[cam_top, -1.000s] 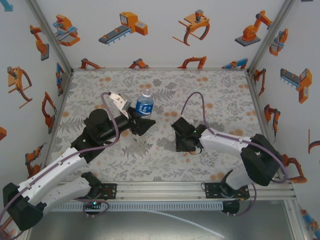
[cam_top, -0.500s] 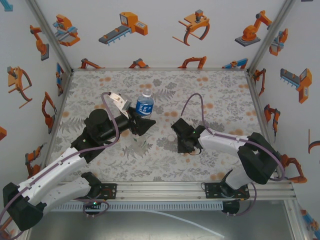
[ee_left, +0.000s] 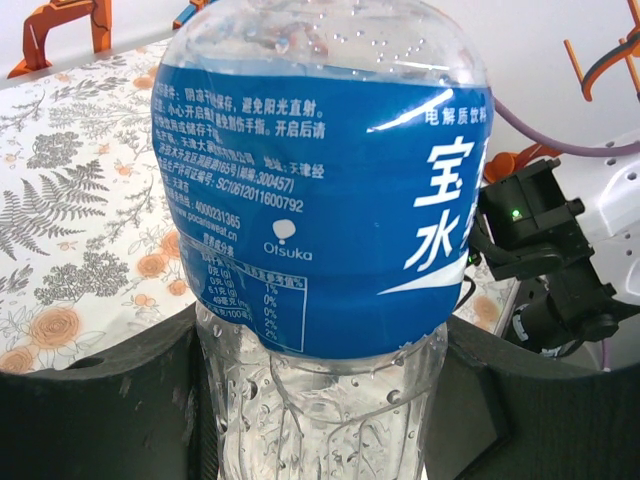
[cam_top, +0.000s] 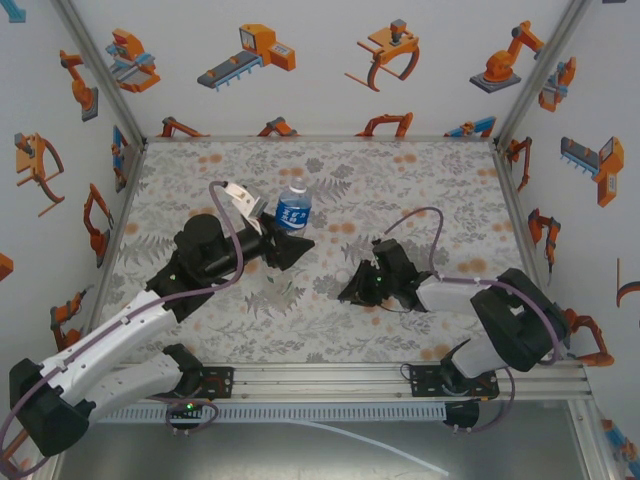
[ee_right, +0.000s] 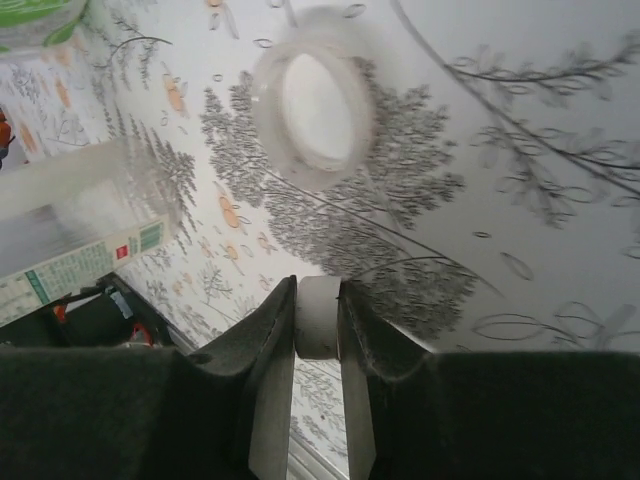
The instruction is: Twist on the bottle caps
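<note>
- The blue-label bottle (cam_top: pixel 292 209) is seen upright in the top view, left of the middle of the counter (cam_top: pixel 430 180), with patterned surface all around it
- The left gripper (cam_top: pixel 288 245) is closed on the blue-label bottle; from the left wrist, the clear lower body below the label (ee_left: pixel 320 200) is pinched between the two dark fingers (ee_left: pixel 100 400)
- Water droplets are seen inside the clear plastic, above and below the label
- The right gripper (cam_top: pixel 352 291) is held low over the counter, to the right of the blue-label bottle and well apart from it
- From the right wrist, the right gripper (ee_right: pixel 316 292) is closed narrowly on a whitish cap (ee_right: pixel 318 320), which is held on edge between the two fingertips
- A second, translucent cap (ee_right: pixel 312 95) is seen lying flat on the floral counter (ee_right: pixel 520 210), beyond the held one and not touching it
- A bottle with a green-and-white label (ee_right: pixel 75 250) is seen at the left edge of the right wrist view; whether it stands or lies cannot be told
- A green-tinted bottle (ee_right: pixel 30 14) is cut off at the top left corner of that view
</note>
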`<act>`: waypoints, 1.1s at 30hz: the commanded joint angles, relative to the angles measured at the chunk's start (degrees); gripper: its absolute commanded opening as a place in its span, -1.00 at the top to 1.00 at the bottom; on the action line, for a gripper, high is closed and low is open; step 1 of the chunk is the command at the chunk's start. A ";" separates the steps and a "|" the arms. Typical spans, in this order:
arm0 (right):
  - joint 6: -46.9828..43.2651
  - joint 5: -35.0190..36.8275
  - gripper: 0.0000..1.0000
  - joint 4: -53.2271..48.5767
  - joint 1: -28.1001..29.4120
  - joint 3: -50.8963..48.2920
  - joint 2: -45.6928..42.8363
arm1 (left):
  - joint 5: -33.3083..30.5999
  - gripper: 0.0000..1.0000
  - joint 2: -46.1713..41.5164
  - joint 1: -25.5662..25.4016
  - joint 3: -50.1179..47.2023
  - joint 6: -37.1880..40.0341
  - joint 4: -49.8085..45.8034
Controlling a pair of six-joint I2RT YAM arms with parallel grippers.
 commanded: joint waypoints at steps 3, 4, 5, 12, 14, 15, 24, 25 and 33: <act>-4.07 5.89 0.32 -13.12 -2.37 -1.53 -4.51 | 0.78 0.86 -0.31 -0.43 2.23 -1.03 0.34; -6.25 7.96 0.26 -17.55 -2.40 -0.48 -5.52 | 0.78 0.86 -0.32 -0.42 2.24 -1.00 0.16; -8.17 9.50 0.21 -21.03 -2.37 0.66 -6.16 | 0.75 0.86 -0.47 -0.41 2.24 -1.06 0.05; -13.97 16.00 0.11 -33.40 -0.60 8.80 -7.70 | 0.92 0.86 -0.04 -0.41 2.14 -1.10 -0.02; -14.50 19.88 0.09 -36.01 2.16 12.02 -7.98 | 0.91 0.86 0.00 -0.43 2.02 -1.32 -0.46; -14.68 21.70 0.09 -36.99 3.44 13.35 -7.71 | 0.86 0.86 -0.04 -0.40 2.02 -1.40 -0.67; -14.16 30.46 0.07 -46.16 11.68 25.17 1.62 | 0.14 0.86 -1.78 -0.51 1.63 -1.23 -2.47; -13.92 29.96 0.06 -46.48 11.84 25.94 2.88 | 0.11 0.86 -2.03 -0.53 1.56 -1.06 -2.80; -12.34 30.47 0.10 -44.76 14.11 27.59 7.08 | -0.29 0.86 -3.17 -0.49 0.24 -1.23 -2.59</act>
